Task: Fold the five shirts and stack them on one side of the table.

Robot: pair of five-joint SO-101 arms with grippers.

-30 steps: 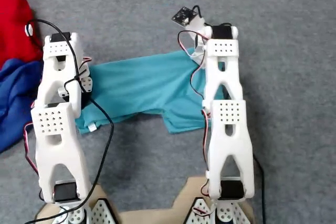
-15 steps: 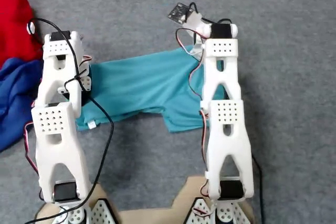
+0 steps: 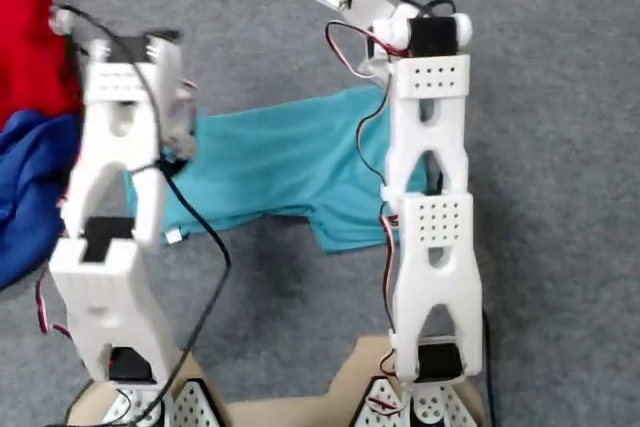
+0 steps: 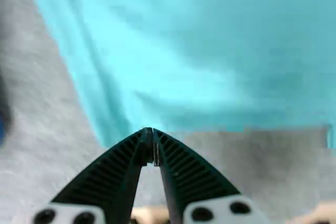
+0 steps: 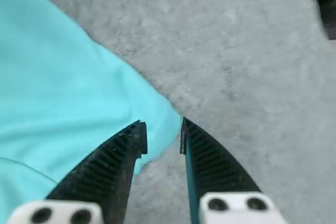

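Observation:
A teal shirt (image 3: 280, 167) lies spread across the middle of the grey table, its white tag (image 3: 174, 238) showing at its near left corner. My left arm (image 3: 110, 147) stands over the shirt's left end. In the left wrist view my left gripper (image 4: 148, 142) is shut, its tips empty above the edge of the teal shirt (image 4: 199, 51). My right arm (image 3: 430, 147) stands over the shirt's right end. In the right wrist view my right gripper (image 5: 163, 129) is open, and a corner of the teal shirt (image 5: 63, 103) lies below its fingers.
A red shirt (image 3: 30, 37) and a blue shirt (image 3: 30, 187) lie bunched at the table's left edge. Bare grey table cloth (image 3: 560, 147) stretches to the right of the arms and along the far side (image 3: 250, 17).
Both arms have risen toward the camera. The right wrist has moved toward the far side, and the shirt's left end has shifted a little to the left.

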